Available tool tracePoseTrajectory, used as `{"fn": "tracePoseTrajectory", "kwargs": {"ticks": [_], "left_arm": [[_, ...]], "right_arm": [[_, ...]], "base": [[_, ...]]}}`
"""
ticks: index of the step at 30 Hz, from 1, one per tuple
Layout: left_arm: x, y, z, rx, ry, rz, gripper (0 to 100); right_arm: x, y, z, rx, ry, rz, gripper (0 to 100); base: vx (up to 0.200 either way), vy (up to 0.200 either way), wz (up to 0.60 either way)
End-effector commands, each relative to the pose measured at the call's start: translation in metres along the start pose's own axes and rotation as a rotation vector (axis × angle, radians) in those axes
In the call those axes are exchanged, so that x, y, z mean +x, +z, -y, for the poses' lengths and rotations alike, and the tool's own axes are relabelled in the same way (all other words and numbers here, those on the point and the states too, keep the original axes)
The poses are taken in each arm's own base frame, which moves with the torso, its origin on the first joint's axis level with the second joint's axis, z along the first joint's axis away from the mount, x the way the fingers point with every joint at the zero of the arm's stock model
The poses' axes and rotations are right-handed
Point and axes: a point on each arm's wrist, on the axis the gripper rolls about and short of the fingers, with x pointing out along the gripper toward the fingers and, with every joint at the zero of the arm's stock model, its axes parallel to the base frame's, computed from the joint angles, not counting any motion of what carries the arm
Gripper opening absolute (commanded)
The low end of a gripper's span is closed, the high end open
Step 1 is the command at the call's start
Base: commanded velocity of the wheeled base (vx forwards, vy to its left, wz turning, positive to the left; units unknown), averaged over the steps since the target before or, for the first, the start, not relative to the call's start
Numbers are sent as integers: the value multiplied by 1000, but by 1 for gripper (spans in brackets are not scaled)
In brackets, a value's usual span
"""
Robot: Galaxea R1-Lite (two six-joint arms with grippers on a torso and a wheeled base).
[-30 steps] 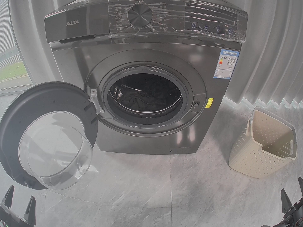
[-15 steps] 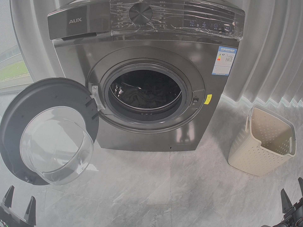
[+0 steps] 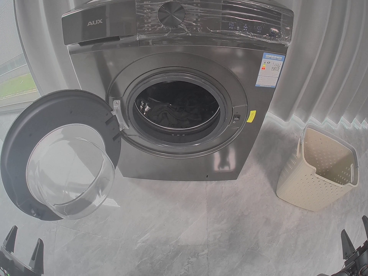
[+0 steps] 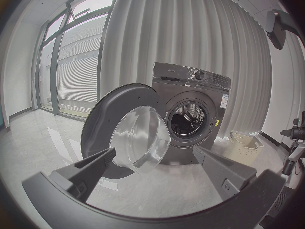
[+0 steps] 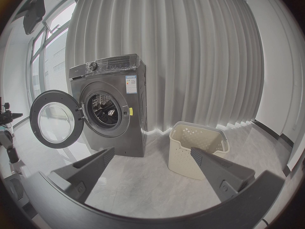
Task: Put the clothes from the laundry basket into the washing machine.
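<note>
While dark clothes [image 3: 174, 114] lie in the drum of the washing machine [image 3: 115, 69] at frame centre, its door [image 3: 50, 108] swung wide at left, my left gripper [image 3: 23, 244] and right gripper [image 3: 354, 236] sit spread and empty in the bottom corners; the laundry basket [image 3: 303, 188] stands at right.

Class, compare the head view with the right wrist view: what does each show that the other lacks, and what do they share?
Head view: a look down inside the laundry basket, its inner walls bare. Right wrist view: the side panel of the washing machine and a white wall. Both: the open door, dark clothes inside the machine, the open right hand.
</note>
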Motion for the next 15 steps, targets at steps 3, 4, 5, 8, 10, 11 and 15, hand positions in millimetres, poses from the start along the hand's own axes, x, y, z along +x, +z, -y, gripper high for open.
{"fn": "tracePoseTrajectory", "kwargs": {"ticks": [3,4,5,8,10,11,15], "left_arm": [[0,-5,0,3,1,-6,100],[0,-5,0,3,1,-6,100],[0,-5,0,1,1,-6,100],[0,-5,0,1,1,-6,100],[0,-5,0,1,1,-6,100],[0,-5,0,-5,1,-6,100],[0,-5,0,-11,1,-6,100]], "right_arm": [[1,-5,0,0,1,-20,100],[1,-5,0,0,1,-20,100],[1,-5,0,0,1,-20,100],[1,-5,0,0,1,-20,100],[1,-5,0,0,1,-20,100],[1,-5,0,0,1,-20,100],[1,-5,0,0,1,-20,100]], "base": [[0,0,600],[0,0,600],[0,0,600],[0,0,200],[0,0,0],[0,0,0],[0,0,0]]}}
